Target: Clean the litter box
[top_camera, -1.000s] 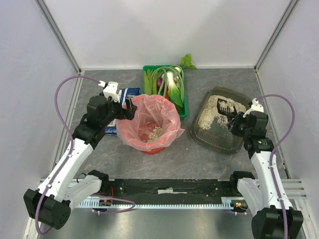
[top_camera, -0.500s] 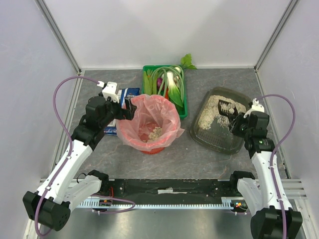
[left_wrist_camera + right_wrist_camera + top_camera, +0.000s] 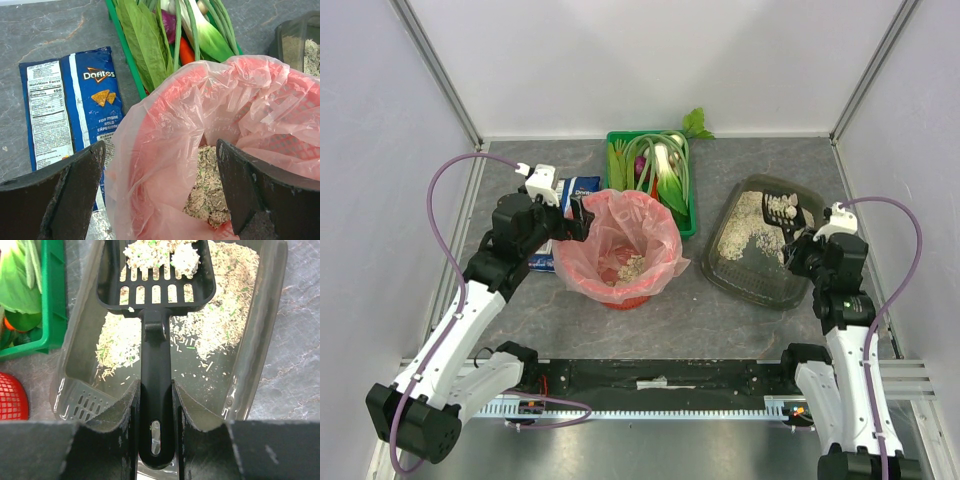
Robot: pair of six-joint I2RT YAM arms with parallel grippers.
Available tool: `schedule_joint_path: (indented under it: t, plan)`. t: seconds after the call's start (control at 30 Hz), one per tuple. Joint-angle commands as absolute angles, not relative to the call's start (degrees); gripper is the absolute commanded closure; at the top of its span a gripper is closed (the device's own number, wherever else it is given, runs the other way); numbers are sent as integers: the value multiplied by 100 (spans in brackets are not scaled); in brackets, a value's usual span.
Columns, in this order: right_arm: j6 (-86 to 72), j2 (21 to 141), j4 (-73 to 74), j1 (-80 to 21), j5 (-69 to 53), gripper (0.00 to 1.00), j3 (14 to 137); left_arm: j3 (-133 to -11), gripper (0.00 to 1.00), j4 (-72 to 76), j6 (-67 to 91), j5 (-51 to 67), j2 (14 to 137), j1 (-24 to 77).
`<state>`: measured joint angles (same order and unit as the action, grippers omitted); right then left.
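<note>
The litter box [image 3: 750, 272] is a dark translucent tray with beige litter at the right; it also shows in the right wrist view [image 3: 260, 330]. My right gripper [image 3: 798, 243] is shut on the handle of a black slotted scoop [image 3: 156, 390]. The scoop head [image 3: 781, 209] is raised above the litter and carries whitish clumps [image 3: 160, 252]. The red bin lined with a pink bag [image 3: 620, 250] stands in the middle with litter clumps [image 3: 210, 190] inside. My left gripper [image 3: 578, 218] is open, its fingers [image 3: 75, 195] either side of the bag's left rim [image 3: 150, 130].
A green crate [image 3: 650, 170] of vegetables stands behind the bin. A blue Doritos bag [image 3: 65, 105] lies flat left of the bin, under my left arm. White walls close off the back and both sides of the grey table.
My right gripper has lifted the scoop out of the litter and tipped it level, now loaded with clumps. The left arm has not moved.
</note>
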<state>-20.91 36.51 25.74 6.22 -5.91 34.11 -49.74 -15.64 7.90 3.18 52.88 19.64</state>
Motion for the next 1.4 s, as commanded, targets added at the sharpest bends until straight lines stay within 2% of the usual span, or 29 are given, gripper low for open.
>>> schedule_joint_path:
  t: [0.0, 0.3, 0.5, 0.67, 0.8, 0.87, 0.9, 0.93, 1.0, 1.03, 1.07, 1.13, 1.17, 1.2, 1.23, 1.27, 1.3, 1.33, 1.37]
  plan:
    - [-1942, 3446, 2276, 589, -975, 100, 3454, -4966, 3, -1257, 791, 352, 5282, 1969]
    - [-1373, 3147, 2190, 483, 184, 100, 3638, -4983, 3, -1257, 914, 194, 5274, 1969]
    - [-1415, 3278, 2390, 457, -992, 100, 3876, -4957, 3, -1239, 888, 35, 5177, 1969]
    - [-1354, 3182, 2313, 448, -80, 100, 3780, -4957, 3, -1213, 905, 166, 5238, 1978]
    - [-1512, 3471, 2223, 361, -1045, 100, 3691, -4957, 3, -1213, 905, 167, 5247, 1978]
    - [-1388, 3682, 2678, 360, -443, 100, 3831, -4957, 3, -1222, 879, 88, 5238, 1969]
    - [-1493, 3709, 2750, 352, 231, 100, 3884, -4957, 3, -1230, 870, 70, 5221, 1969]
    - [-1555, 3683, 2612, 352, 89, 100, 3893, -4948, 3, -1230, 844, 18, 5195, 1969]
    - [-1818, 3683, 2226, 326, -1205, 100, 3745, -4940, 3, -1230, 826, -192, 5151, 1969]
    - [-1959, 3787, 2258, 256, -1178, 100, 3779, -4939, 3, -1239, 809, -367, 5116, 1969]
    - [-1821, 3849, 2459, 177, -917, 100, 3875, -4931, 3, -1239, 800, -447, 5107, 1969]
    - [-1784, 3885, 2846, 123, 347, 100, 4042, -4957, 3, -1292, 809, -579, 5107, 1977]
    - [-1819, 3833, 2813, 132, 412, 100, 4034, -4966, 2, -1318, 826, -606, 5115, 1969]
    - [-1785, 3702, 2665, 132, 22, 100, 3999, -4983, 2, -1336, 844, -615, 5124, 1977]
    - [-1862, 3683, 2272, 123, -870, 100, 3851, -4983, 2, -1362, 896, -624, 5124, 1969]
    - [-1959, 3709, 2276, 71, -922, 100, 3858, -5001, 2, -1380, 931, -641, 5176, 1969]
    - [-1847, 3857, 2459, 44, -679, 100, 3937, -5071, 2, -1423, 949, -659, 5212, 1969]
    - [-1776, 3937, 2896, 35, 324, 100, 4129, -5123, 2, -1580, 1036, -790, 5238, 1969]
    - [-1793, 3972, 3031, 44, 691, 100, 4192, -5176, 2, -1669, 1089, -887, 5282, 1969]
